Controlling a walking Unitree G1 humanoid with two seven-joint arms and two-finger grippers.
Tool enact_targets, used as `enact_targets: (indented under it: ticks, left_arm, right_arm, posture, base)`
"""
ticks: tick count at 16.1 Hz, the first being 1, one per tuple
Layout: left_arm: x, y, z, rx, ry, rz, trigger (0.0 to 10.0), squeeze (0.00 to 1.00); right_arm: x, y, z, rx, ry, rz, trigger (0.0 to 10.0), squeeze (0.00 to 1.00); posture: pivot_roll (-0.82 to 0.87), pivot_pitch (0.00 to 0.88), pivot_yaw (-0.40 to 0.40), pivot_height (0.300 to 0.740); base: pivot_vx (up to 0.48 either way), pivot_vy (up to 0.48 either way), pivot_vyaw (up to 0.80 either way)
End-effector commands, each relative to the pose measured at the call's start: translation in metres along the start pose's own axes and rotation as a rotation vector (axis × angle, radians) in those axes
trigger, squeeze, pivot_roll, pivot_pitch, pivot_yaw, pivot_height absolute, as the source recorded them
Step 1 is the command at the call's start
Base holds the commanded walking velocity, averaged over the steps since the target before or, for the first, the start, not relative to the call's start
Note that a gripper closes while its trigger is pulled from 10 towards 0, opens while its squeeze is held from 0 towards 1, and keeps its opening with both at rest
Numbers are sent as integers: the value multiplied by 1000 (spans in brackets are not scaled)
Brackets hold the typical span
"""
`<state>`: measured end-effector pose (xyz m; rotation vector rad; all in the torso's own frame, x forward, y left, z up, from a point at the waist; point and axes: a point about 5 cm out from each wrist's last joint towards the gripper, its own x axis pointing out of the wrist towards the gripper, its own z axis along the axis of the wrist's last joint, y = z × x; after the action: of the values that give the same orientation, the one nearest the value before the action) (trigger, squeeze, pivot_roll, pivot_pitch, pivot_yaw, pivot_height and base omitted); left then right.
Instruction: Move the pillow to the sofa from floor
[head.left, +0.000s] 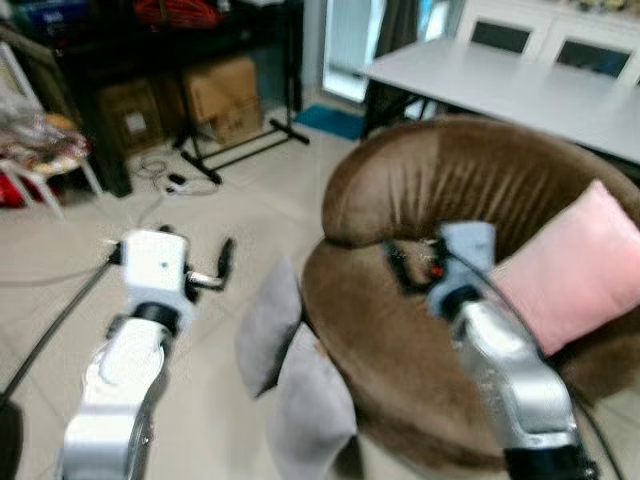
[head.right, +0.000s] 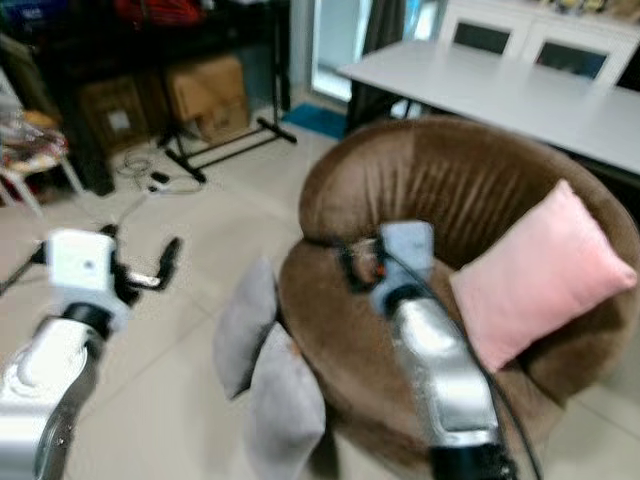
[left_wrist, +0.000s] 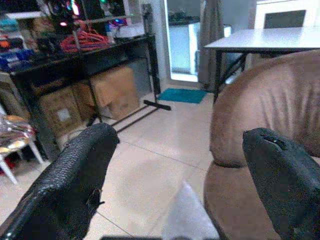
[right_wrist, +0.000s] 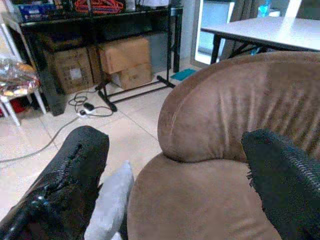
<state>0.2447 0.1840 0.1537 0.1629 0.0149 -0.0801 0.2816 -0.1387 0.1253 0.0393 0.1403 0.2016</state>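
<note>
Two grey pillows lean on the floor against the front of a round brown sofa (head.left: 460, 180): one upright (head.left: 268, 325), the other lower and nearer me (head.left: 315, 405). A pink pillow (head.left: 575, 265) rests on the sofa's right side. My left gripper (head.left: 205, 262) is open, raised above the tiled floor to the left of the grey pillows, and the top of a grey pillow (left_wrist: 187, 215) shows between its fingers in the left wrist view. My right gripper (head.left: 410, 265) is open and empty, hovering over the sofa seat near the backrest.
A white table (head.left: 520, 85) stands behind the sofa. At the back left are cardboard boxes (head.left: 225, 95) under a dark shelf, a black floor stand (head.left: 215, 150), loose cables (head.left: 165, 175) and a chair (head.left: 40, 150). A teal mat (head.left: 335, 120) lies by the door.
</note>
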Motion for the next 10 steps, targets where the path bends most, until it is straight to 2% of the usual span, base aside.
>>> enact_targets:
  ticks: [1, 4, 6, 10]
  left_arm:
    - [0, 6, 4, 26, -13, 20, 10000, 1000]
    - [-1, 10, 4, 72, -37, 64, 10000, 1000]
    - [-2, 12, 3, 90, -45, 78, 10000, 843]
    - [-1, 12, 4, 91, -52, 94, 10000, 745]
  right_arm:
    - [3, 11, 5, 12, -28, 40, 10000, 0]
    - [2, 12, 6, 49, -34, 55, 10000, 0]
    - [0, 12, 4, 57, -40, 66, 10000, 0]
    - [0, 12, 4, 60, -42, 70, 10000, 0]
  posture:
    - [22, 0, -24, 740]
    - [19, 0, -20, 740]
    - [19, 0, -19, 725]
    - [19, 0, -21, 690]
  base:
    - [315, 0, 0]
    - [86, 0, 0]
    - [0, 0, 0]
    - [0, 0, 0]
